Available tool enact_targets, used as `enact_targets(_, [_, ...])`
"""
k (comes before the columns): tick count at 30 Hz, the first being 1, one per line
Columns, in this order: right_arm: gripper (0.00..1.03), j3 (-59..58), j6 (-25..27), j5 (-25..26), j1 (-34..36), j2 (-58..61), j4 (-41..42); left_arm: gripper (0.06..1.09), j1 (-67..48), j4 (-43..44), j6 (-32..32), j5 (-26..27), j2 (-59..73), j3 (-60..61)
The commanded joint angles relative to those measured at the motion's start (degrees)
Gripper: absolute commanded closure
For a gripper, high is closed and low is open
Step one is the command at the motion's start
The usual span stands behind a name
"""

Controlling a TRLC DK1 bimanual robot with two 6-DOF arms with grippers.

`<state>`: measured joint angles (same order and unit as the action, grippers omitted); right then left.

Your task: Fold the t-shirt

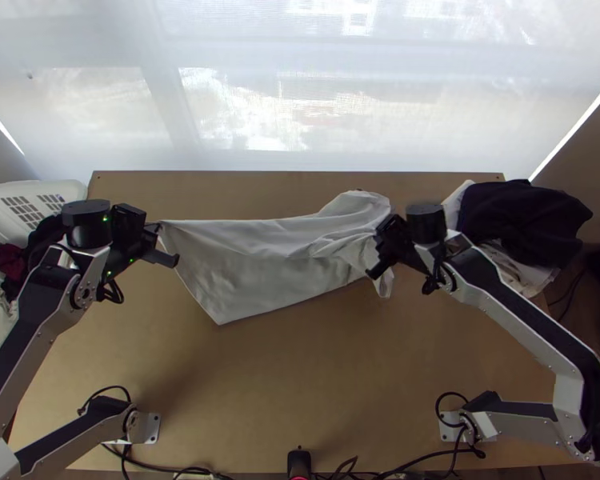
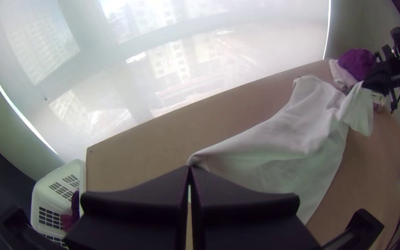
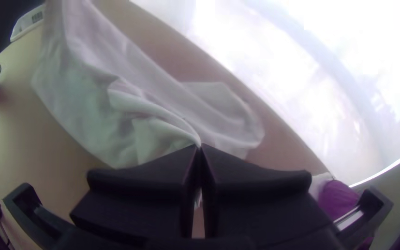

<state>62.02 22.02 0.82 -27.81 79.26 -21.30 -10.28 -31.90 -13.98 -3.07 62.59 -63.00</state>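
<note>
From the top view, the white t-shirt (image 1: 248, 284) lies between my hands, its long axis running side to side across the wooden table (image 1: 300, 392). My left gripper (image 1: 159, 229) is at one end of that length; my right gripper (image 1: 378, 244) is at the rumpled other end, where some cloth spreads beyond it toward the table's far edge. The point of the free lower edge lies on the arm bases' side, nearer my left hand.

In the left wrist view, my left fingers are pressed together on a corner of the shirt, and the cloth stretches away from them toward my right.

In the right wrist view, my right fingers are pressed together too, pinching a gathered ridge with loose folds on both sides.

I judge that the next move turns on this span: both hands should move apart along the long axis to draw the shirt taut, or the fold will skew.
</note>
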Motion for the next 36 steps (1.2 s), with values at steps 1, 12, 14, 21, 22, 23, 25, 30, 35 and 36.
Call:
enact_targets(1, [1.00, 12.2, 0.8, -0.3, 6.0, -3.3, -7.3, 1.05, 0.4, 0.1, -0.9, 0.1, -0.8, -2.5])
enact_targets(12, [1.00, 29.5, 0.7, -0.1, 8.9, -6.0, -16.6, 1.05, 0.6, -1.1, -3.2, 0.1, -2.6, -9.3])
enact_targets(14, [1.00, 33.0, 0.7, 0.1, 9.8, -6.1, -18.1, 1.05, 0.8, -1.2, -3.6, 0.2, -2.8, -10.7])
enact_targets(21, [1.00, 40.2, 0.9, 1.6, 11.9, -8.1, -19.6, 1.05, 0.8, -1.1, -3.6, 1.0, -3.0, -16.3])
enact_targets(22, [1.00, 40.9, 1.0, 1.7, 12.1, -8.5, -19.6, 1.05, 0.7, -1.1, -3.5, 1.1, -2.9, -17.3])
enact_targets(23, [1.00, 41.8, 1.0, 1.7, 12.1, -9.0, -19.6, 1.05, 0.7, -1.1, -3.3, 1.2, -2.9, -18.5])
enact_targets(25, [1.00, 44.0, 1.4, 1.7, 12.1, -9.3, -19.6, 1.05, 0.4, -1.1, -3.1, 1.3, -2.9, -20.8])
enact_targets(30, [1.00, 53.5, 2.1, 2.5, 10.0, -7.5, -22.4, 1.05, -0.4, -2.7, -2.3, 1.3, -3.1, -27.4])
enact_targets(35, [1.00, 63.4, 4.4, 6.0, 5.0, -4.7, -24.8, 1.05, -0.8, -4.1, -1.2, 1.3, -3.5, -33.7])
enact_targets(36, [1.00, 65.2, 5.4, 6.9, 4.1, -4.3, -24.8, 1.05, -0.8, -4.2, -1.1, 1.3, -3.5, -35.0])
